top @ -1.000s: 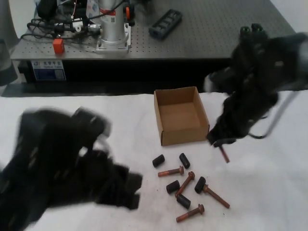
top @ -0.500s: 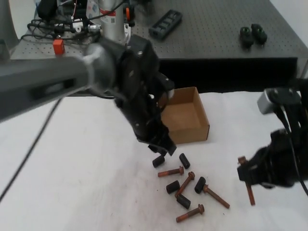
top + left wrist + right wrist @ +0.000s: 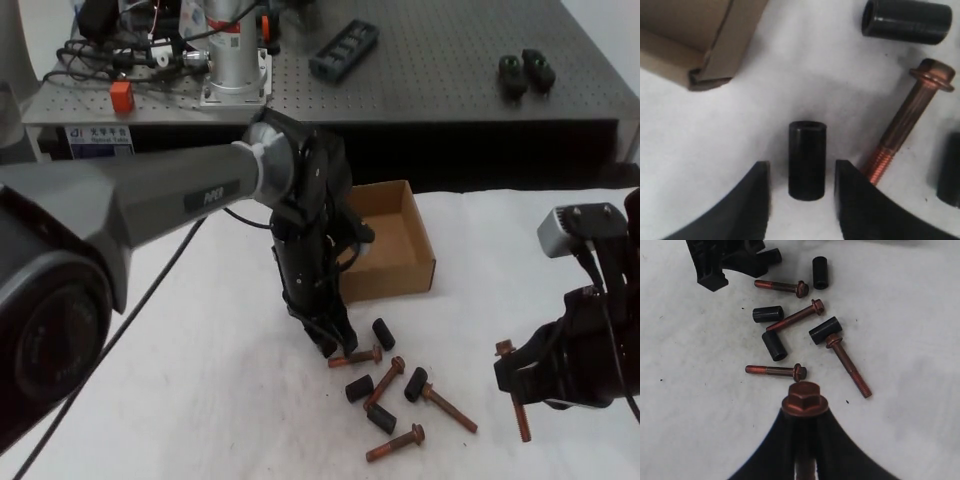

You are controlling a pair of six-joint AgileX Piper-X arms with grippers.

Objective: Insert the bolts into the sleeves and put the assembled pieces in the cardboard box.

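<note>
I judged the sleeve (image 3: pixel 807 160) a light, stiff, smooth little cylinder that would roll or squirt out if pinched off-centre, so I meant to take it across its round sides at mid-length. It lay on the white surface (image 3: pixel 180 330) just in front of the cardboard box (image 3: pixel 395 280), at the edge of the scatter of other bolts and sleeves. My left pincer (image 3: pixel 801 175) stood open astride it, one finger on each side with a thin gap to each, holding nothing. The right pincer (image 3: pixel 805 435) was clamped on a bolt (image 3: pixel 804 400) just under its hexagonal head, off to the right of the scatter and well apart from the box. The bolt looked rigid and heavier for its size, safe to hold by the shank. Compared with half a second before, the left arm had dropped from above the sleeve to the surface. The right arm with its bolt had barely shifted.
</note>
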